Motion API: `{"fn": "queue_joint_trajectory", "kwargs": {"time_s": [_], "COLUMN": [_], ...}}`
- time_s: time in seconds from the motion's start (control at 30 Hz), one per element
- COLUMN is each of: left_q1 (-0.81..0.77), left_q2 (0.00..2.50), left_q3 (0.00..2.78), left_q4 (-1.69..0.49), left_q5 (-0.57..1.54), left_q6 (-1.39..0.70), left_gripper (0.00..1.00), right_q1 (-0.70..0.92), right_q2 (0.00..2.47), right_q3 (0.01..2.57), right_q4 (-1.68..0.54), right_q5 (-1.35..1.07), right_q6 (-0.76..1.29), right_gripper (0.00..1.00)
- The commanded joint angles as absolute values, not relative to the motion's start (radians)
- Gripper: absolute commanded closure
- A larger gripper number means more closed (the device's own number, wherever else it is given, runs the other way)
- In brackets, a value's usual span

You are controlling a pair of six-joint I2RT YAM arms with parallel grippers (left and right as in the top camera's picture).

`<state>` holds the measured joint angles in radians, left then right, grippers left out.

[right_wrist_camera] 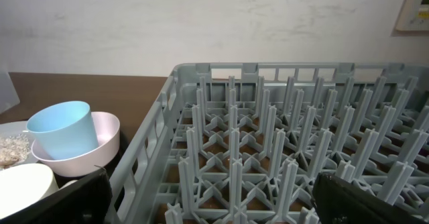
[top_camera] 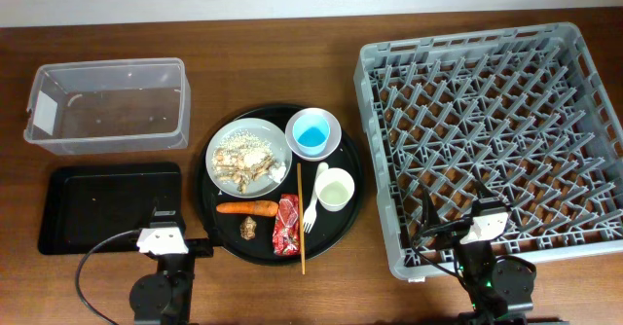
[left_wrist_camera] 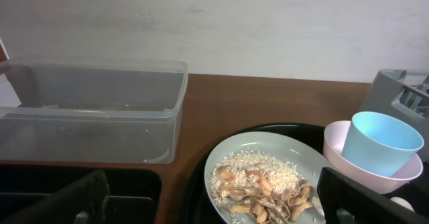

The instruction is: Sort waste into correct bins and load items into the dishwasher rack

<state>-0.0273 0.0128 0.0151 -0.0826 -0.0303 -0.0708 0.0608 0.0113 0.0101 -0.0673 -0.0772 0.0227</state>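
On the round black tray [top_camera: 355, 184] sit a grey plate [top_camera: 226, 140] of beige food scraps [top_camera: 243, 160], a pale pink bowl [top_camera: 329, 145] holding a light blue cup [top_camera: 311, 133], a small whitish cup [top_camera: 334, 189], a white fork [top_camera: 312, 211], a chopstick [top_camera: 300, 218], a carrot [top_camera: 246, 207], a red wrapper [top_camera: 288, 224] and a brown lump [top_camera: 247, 229]. My left gripper [top_camera: 164, 237] is open and empty, facing the plate [left_wrist_camera: 255, 143]. My right gripper [top_camera: 484, 226] is open and empty over the rack's [top_camera: 496, 140] front edge.
The clear tub [top_camera: 107, 106] stands at the back left, with the shallow black rectangular tray [top_camera: 112, 208] in front of it. The rack's upright pegs [right_wrist_camera: 268, 137] fill the right wrist view. The bowl and blue cup [right_wrist_camera: 64, 130] sit left of the rack wall.
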Motion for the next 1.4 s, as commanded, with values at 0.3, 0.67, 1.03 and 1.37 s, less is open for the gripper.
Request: {"fn": "queue_joint_trajectory", "kwargs": {"time_s": [0.3, 0.67, 1.03, 1.37], "left_q1": [-0.032, -0.032, -0.032, -0.032], "left_q2": [0.005, 0.005, 0.005, 0.043], "left_q3": [0.009, 0.009, 0.009, 0.097], "left_q4": [-0.083, -0.083, -0.082, -0.193], "left_q5": [-0.019, -0.019, -0.023, -0.022], "left_q6": [-0.055, -0.055, -0.054, -0.055], "left_gripper": [0.01, 0.01, 0.01, 0.01], "right_q1": [0.066, 0.066, 0.065, 0.065], "right_q2": [0.006, 0.006, 0.006, 0.009], "right_q3": [0.006, 0.006, 0.006, 0.074], "right_q4": [-0.072, -0.072, -0.064, -0.148], "right_q5": [-0.094, -0.094, -0.096, -0.097], "right_q6": [0.022, 0.022, 0.023, 0.034], "right_gripper": [0.01, 0.01, 0.01, 0.01]}}
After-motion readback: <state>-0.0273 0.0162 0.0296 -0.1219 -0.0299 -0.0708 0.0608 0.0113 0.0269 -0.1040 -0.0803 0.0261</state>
